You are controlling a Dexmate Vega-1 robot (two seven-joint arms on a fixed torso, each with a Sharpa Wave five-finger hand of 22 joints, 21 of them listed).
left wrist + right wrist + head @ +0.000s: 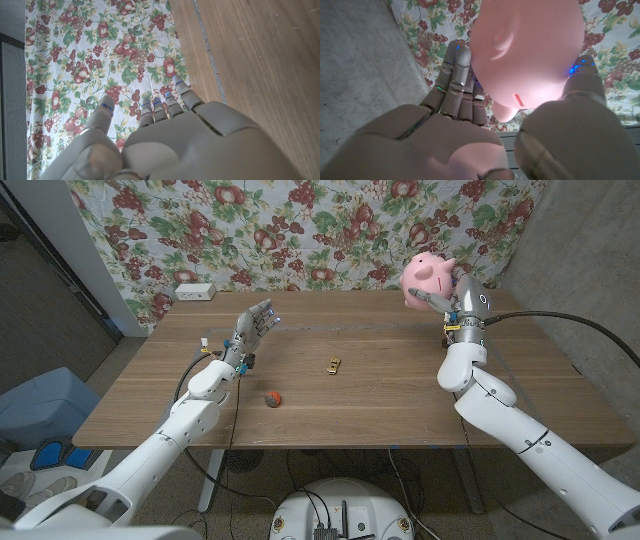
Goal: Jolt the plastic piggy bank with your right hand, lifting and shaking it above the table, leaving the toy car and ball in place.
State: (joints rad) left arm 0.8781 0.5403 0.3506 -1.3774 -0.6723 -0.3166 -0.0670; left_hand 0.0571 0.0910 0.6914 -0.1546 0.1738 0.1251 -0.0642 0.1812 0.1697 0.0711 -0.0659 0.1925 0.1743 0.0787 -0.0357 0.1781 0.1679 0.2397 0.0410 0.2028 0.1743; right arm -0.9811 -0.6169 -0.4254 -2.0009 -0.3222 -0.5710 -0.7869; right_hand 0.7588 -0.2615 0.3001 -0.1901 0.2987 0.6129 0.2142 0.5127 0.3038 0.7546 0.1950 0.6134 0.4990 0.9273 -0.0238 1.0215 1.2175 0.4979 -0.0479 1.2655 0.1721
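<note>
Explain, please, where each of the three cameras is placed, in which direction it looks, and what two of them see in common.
Head view: on the robot's head, looking down at the table, both arms, toy car, ball.
Left wrist view: on the left wrist, along the left hand toward the floral cloth.
Right wrist view: on the right wrist, along the right hand.
Head and right wrist views share the piggy bank it grips.
</note>
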